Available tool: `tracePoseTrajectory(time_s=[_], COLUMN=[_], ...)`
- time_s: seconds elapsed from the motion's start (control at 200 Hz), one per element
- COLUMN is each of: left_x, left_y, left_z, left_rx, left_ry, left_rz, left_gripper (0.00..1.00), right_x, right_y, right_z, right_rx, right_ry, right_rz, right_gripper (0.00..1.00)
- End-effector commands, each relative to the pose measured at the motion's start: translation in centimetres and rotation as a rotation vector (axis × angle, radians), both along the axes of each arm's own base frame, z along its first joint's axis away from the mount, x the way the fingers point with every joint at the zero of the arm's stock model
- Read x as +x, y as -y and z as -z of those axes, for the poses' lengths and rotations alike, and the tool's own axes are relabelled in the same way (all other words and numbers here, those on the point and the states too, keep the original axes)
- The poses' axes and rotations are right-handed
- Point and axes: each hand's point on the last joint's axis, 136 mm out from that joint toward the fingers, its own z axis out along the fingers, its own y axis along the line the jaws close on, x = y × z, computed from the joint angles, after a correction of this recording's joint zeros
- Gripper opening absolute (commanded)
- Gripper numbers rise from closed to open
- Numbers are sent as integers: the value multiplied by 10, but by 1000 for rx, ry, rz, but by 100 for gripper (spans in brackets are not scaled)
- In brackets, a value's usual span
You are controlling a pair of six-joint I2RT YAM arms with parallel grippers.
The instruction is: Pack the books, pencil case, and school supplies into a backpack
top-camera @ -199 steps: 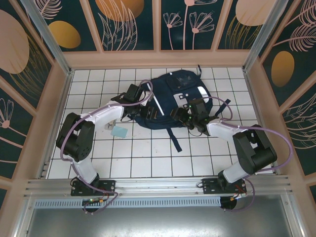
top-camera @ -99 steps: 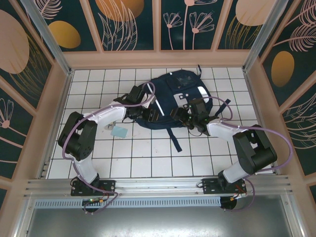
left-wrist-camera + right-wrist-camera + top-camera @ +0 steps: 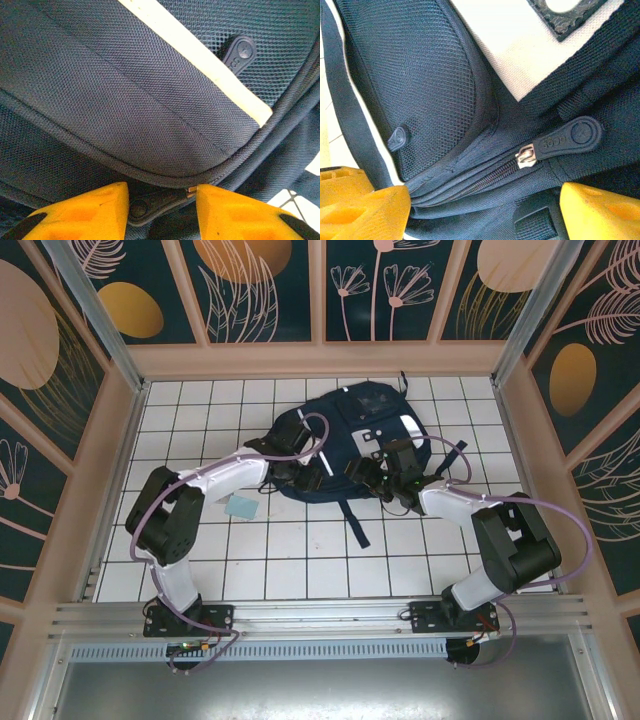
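While half-open, left gripper (image 3: 161,200) flanks zipper pull (image 3: 144,207).

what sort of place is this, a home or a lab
Most likely a robot test cell, not a home: a white gridded tabletop boxed in by printed wall panels, with the left arm and right arm bolted to a metal rail at its near edge.

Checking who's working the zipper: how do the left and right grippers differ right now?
The left gripper has narrower-set fingers with a zipper pull lying between them. The right gripper stands wide open, with a second pull beyond its fingertips. Both sit low over the backpack.
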Motion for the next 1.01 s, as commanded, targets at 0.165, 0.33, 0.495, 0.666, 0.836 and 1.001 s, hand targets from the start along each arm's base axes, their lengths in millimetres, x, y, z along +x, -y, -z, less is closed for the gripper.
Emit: tracePoseTrajectory(time_s=[0.165, 0.33, 0.495, 0.666, 0.836, 1.001], left_x=[-18, -4, 8, 8, -5, -25], left_y=[-41, -50, -55, -52, -22, 17], left_z=[43, 41, 34, 32, 11, -37], left_rx=[279, 343, 368, 343, 146, -128], left_ry=[-35, 33, 103, 114, 60, -5], left_rz=[-6, -40, -70, -75, -24, 26], left_gripper=[43, 27, 14, 0, 0, 0], right_x=[-1, 0, -2, -5, -7, -4], right_y=[0, -1, 2, 5, 19, 38], right_z=[-4, -5, -7, -4, 10, 23], right_rx=[15, 17, 13, 8, -44, -105], right_ry=[19, 24, 30, 28, 4, -14], right_rz=[-1, -9, 1, 9, 63, 138], right_gripper=[79, 79, 79, 79, 79, 79])
